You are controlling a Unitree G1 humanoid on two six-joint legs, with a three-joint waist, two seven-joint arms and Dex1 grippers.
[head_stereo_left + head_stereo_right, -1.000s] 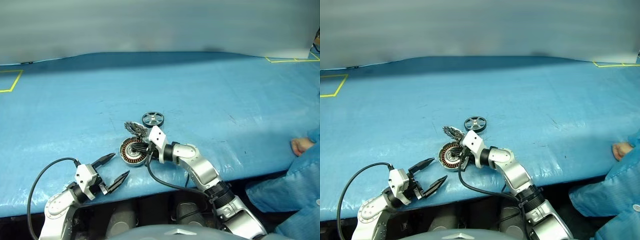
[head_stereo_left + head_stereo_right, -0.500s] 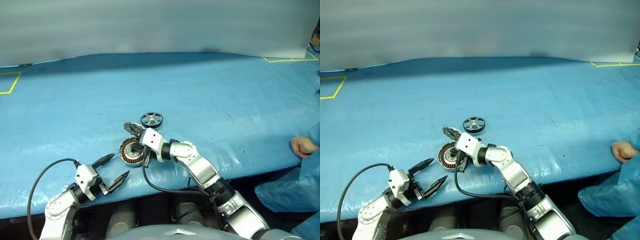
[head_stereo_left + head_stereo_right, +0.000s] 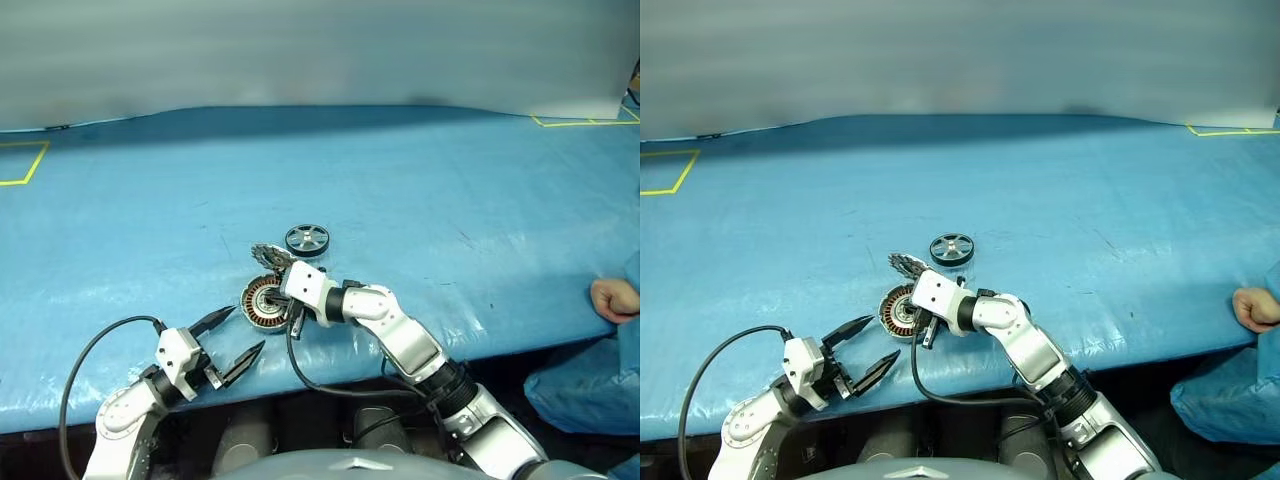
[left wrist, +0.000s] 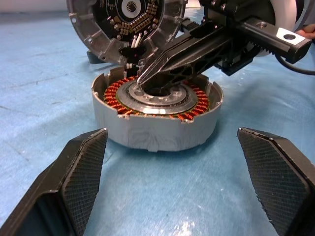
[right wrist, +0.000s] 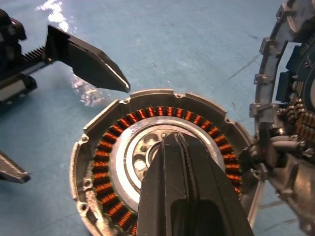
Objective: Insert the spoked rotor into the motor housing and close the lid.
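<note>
The motor housing (image 3: 258, 303) lies near the table's front edge, its copper windings ringed around a silver centre (image 4: 156, 96). Its lid (image 3: 267, 256) stands open at the far side, inner face showing (image 4: 129, 14). The spoked rotor (image 3: 307, 239) lies flat on the table just beyond and to the right of them. My right gripper (image 5: 172, 141) is shut with nothing in it. Its tips point down at the silver centre; whether they touch it I cannot tell. My left gripper (image 3: 237, 337) is open, low in front of the housing, its fingers (image 4: 81, 169) apart from it.
The blue table cover (image 3: 420, 190) stretches wide behind the parts. Yellow tape marks sit at the far left (image 3: 24, 163) and far right (image 3: 575, 120). A person's hand (image 3: 615, 298) and blue sleeve rest at the right table edge. A black cable (image 3: 90, 355) loops from my left wrist.
My right wrist has rolled slightly above the housing, fingers still shut. The left gripper stays open in about the same place. The rotor and lid have not moved.
</note>
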